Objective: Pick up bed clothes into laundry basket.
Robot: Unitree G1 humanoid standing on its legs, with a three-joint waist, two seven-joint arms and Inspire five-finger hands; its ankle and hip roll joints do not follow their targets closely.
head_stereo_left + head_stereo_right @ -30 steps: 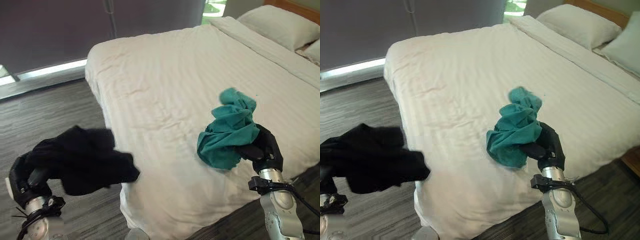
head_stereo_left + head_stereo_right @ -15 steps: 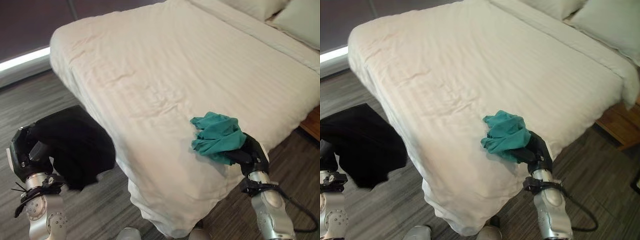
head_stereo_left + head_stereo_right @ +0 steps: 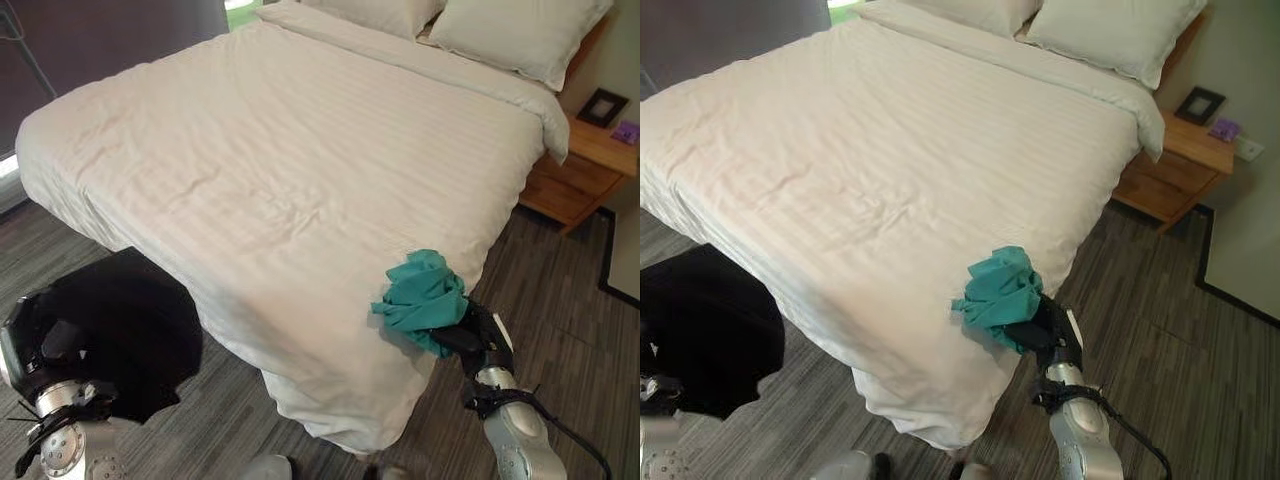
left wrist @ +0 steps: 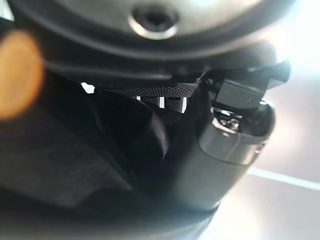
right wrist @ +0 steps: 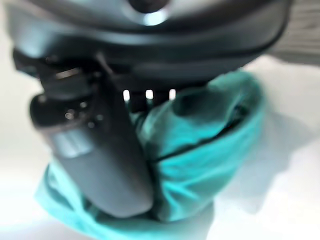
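A black garment hangs bunched from my left hand, which is shut on it at the lower left, off the bed's near corner; the dark cloth sits against that hand's thumb. A teal garment is crumpled in my right hand, shut on it over the bed's near edge. The teal cloth wraps round the right thumb. The white bed stretches away behind both hands.
Two pillows lie at the bed's head. A wooden nightstand with a small dark frame stands at the upper right. Grey wood-look floor runs along the bed's right side and in front of it.
The whole view has swung right, bringing the nightstand into full view. Both hands keep their garments; the teal one now sits lower at the bed's edge.
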